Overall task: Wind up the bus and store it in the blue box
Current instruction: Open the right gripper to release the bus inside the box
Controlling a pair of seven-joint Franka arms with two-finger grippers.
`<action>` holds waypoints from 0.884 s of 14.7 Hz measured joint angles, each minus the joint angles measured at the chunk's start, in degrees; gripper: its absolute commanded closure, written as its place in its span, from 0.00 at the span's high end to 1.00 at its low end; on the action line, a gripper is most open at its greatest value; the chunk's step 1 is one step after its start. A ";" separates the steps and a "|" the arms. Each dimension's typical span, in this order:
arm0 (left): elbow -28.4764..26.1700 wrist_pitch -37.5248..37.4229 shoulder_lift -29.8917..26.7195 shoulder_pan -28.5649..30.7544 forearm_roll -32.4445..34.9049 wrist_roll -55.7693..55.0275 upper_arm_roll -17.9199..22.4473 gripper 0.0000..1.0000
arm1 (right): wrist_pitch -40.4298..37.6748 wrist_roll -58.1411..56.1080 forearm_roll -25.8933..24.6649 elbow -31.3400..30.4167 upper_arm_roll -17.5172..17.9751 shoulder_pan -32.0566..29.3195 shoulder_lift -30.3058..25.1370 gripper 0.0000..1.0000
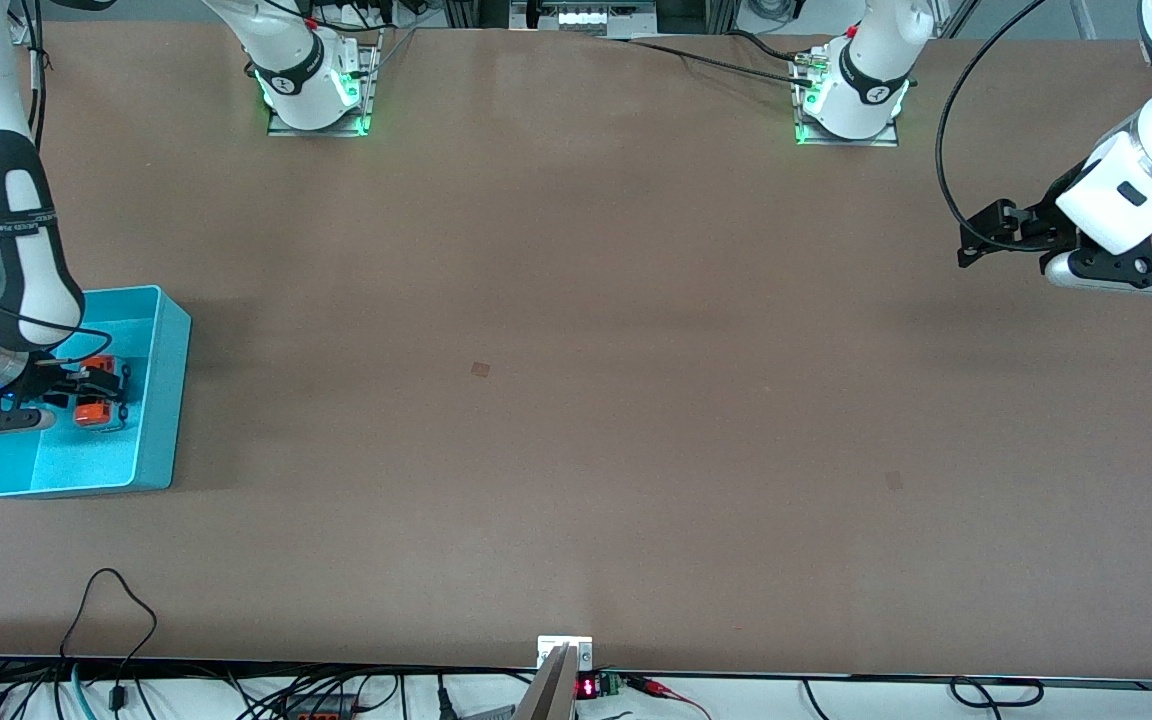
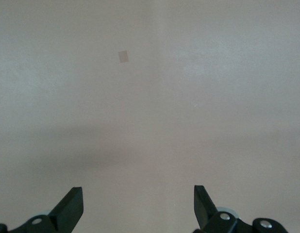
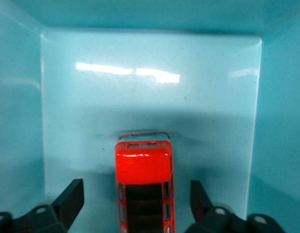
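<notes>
With the bus [image 3: 144,187] lying free between the right gripper [image 3: 135,201]'s spread fingers [image 3: 71,198] in the blue box [image 3: 150,87], a careless lift could snag it; the left gripper [image 2: 138,206] waits wide open, empty.

No readable text or brand is made out anywhere; only unreadable red digits are seen glowing on a small display [image 1: 587,688] at the table edge [image 1: 836,672].

The bus [image 3: 144,187] apparently lies in the blue box [image 1: 164,400].
</notes>
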 measured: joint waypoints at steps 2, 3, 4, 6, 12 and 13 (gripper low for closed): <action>0.00 0.00 0.00 0.00 0.00 0.00 0.00 1.00 | -8.40 0.57 0.35 4.85 0.15 0.12 -0.34 1.00; 0.00 0.00 0.00 0.00 0.00 0.00 0.00 1.00 | -11.77 1.54 0.35 7.16 0.33 0.28 -0.78 1.00; 0.00 0.00 0.00 0.00 0.00 0.00 0.00 1.00 | -13.78 2.50 0.35 8.78 0.49 0.57 -1.50 1.00; 0.00 0.00 0.00 0.00 0.00 0.00 0.00 1.00 | -16.24 4.02 0.31 10.14 0.60 1.73 -3.81 1.00; 0.00 -0.01 0.00 -0.02 0.00 0.00 0.00 1.00 | -25.76 18.72 -4.14 10.76 0.76 9.10 -14.43 1.00; 0.00 -0.08 0.00 -0.02 0.00 0.00 0.00 1.00 | -27.47 21.53 -5.30 10.78 0.78 10.93 -16.23 1.00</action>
